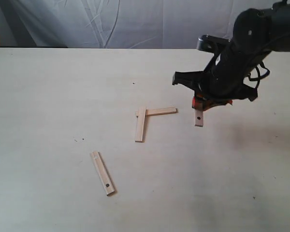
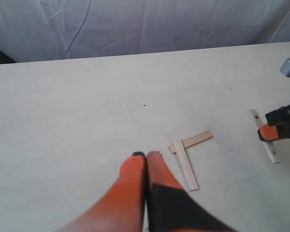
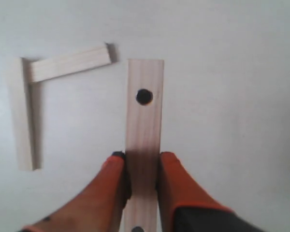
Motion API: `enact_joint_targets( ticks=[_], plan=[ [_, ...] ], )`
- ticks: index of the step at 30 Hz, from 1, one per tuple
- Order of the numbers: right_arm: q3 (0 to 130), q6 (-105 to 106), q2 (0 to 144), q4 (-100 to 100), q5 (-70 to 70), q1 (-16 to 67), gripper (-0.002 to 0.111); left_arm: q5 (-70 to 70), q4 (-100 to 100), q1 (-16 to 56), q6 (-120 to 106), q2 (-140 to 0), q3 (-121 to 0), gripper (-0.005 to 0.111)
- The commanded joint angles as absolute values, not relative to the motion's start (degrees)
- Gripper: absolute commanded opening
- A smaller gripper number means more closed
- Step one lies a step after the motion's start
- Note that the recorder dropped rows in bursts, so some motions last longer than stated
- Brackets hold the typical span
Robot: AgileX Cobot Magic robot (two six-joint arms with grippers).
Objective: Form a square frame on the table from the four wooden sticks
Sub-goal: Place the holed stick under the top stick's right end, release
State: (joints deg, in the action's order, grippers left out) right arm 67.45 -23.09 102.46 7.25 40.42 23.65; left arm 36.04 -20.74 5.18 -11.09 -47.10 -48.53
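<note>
- Two of the four sticks already sit as an L (image 1: 142,112), so my read is we're on stick number three.
- The right gripper (image 3: 142,157) is clamped on the third stick (image 3: 144,111), with its orange fingers (image 3: 171,169) pinching the long edges around the middle. I can't tell if the stick touches the table (image 1: 48,96) or hangs just off it.
- Its long axis runs straight out along the fingers. The far end with the dark hole (image 3: 144,96) points away from the wrist, toward the near side of the exterior view.
- That puts it roughly parallel to the L's lengthwise slat (image 1: 140,124) and square to the crosswise slat (image 1: 159,111). It's near that slat's free end but apart from it.
- Next move, I'd guess: nudge it sideways until it meets or overlaps that end, keep the angle, then let go.
- The fourth stick (image 1: 102,172) lies well apart and slanted, so it'll probably need turning to close the open side.
- The left gripper (image 2: 146,155) is clenched shut on nothing, held high, well off to the left of the L.
</note>
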Motion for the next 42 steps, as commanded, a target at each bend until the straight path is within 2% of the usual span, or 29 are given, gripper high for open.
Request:
enact_joint_targets(
  ticks=[1, 11, 25, 26, 30, 42],
  plan=[
    [74.0, -17.0, 107.1, 8.6, 45.4, 25.5, -0.001, 35.9, -20.9, 5.2, -11.1, -46.7, -48.2, 0.0],
    [83.5, -16.2, 118.3, 8.5, 48.1, 28.1, -0.001, 35.6, -20.9, 5.2, -11.1, -46.7, -48.2, 0.0],
    [84.4, -15.3, 122.6, 8.9, 44.4, 28.1, 0.0, 35.2, -20.3, 5.2, -11.1, -46.7, -48.2, 0.0],
    [84.4, -15.6, 123.0, 8.9, 44.4, 28.1, 0.003, 35.2, -19.9, 5.2, -11.1, -46.7, -48.2, 0.0],
    [84.4, -16.5, 123.5, 8.9, 44.7, 28.1, 0.032, 35.2, -19.7, 5.2, -11.1, -46.7, -48.2, 0.0],
    [84.4, -16.2, 117.1, 9.2, 46.6, 29.8, 0.034, 35.2, -19.3, 5.2, -11.1, -46.7, -48.2, 0.0]
  ],
)
